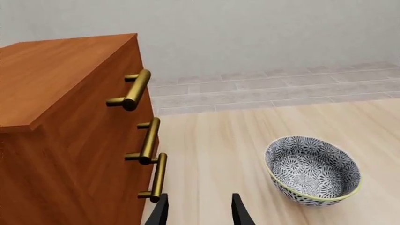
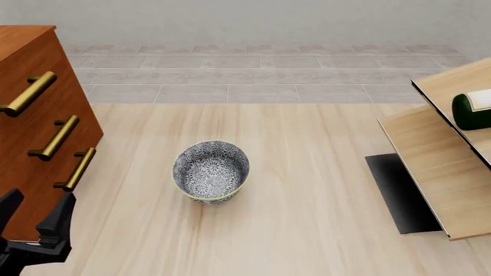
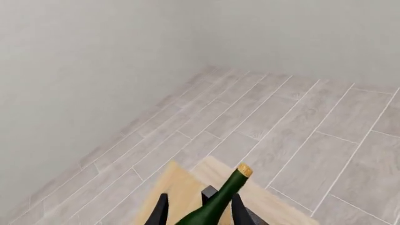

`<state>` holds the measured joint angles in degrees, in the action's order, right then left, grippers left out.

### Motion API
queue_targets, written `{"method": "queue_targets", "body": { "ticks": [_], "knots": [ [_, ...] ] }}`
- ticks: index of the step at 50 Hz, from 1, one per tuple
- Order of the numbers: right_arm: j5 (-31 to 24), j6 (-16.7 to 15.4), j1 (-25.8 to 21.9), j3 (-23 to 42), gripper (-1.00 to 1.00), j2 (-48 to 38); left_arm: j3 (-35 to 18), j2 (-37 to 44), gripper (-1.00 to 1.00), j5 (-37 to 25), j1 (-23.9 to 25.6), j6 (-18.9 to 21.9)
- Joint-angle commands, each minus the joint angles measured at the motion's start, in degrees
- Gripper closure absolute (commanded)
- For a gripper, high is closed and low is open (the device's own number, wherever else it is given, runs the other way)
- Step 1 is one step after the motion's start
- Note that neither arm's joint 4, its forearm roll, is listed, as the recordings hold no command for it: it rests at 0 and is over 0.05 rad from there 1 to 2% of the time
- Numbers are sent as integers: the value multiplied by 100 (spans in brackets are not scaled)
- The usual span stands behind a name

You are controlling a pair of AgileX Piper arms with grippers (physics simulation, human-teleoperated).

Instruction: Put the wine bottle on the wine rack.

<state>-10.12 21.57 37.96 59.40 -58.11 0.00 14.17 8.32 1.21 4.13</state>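
Pale wood table (image 2: 307,218), grey tiled floor behind
Wine bottle (image 3: 216,205) lies on the wine rack (image 2: 445,172), between the right gripper's (image 3: 198,211) fingers, grip unclear; left gripper (image 1: 198,211) gapes, empty

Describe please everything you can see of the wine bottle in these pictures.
The wine bottle is dark green glass with a tan cork top. In the right wrist view its neck rises at a slant between the fingers of the right pincer; whether they press it cannot be told. In the front view only its dark rounded body with a white label shows at the right edge, lying on the light wood panels of the wine rack.
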Motion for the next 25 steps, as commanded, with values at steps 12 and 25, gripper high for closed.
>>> {"method": "queue_targets", "body": {
  "ticks": [12,25],
  "knots": [
    [-242,-208,-402,-210,-100,637,0,-209,-100,-105,-11,135],
    [-356,-385,-848,-515,-100,1127,-2,-439,-100,-252,-32,215]
  ]
}}
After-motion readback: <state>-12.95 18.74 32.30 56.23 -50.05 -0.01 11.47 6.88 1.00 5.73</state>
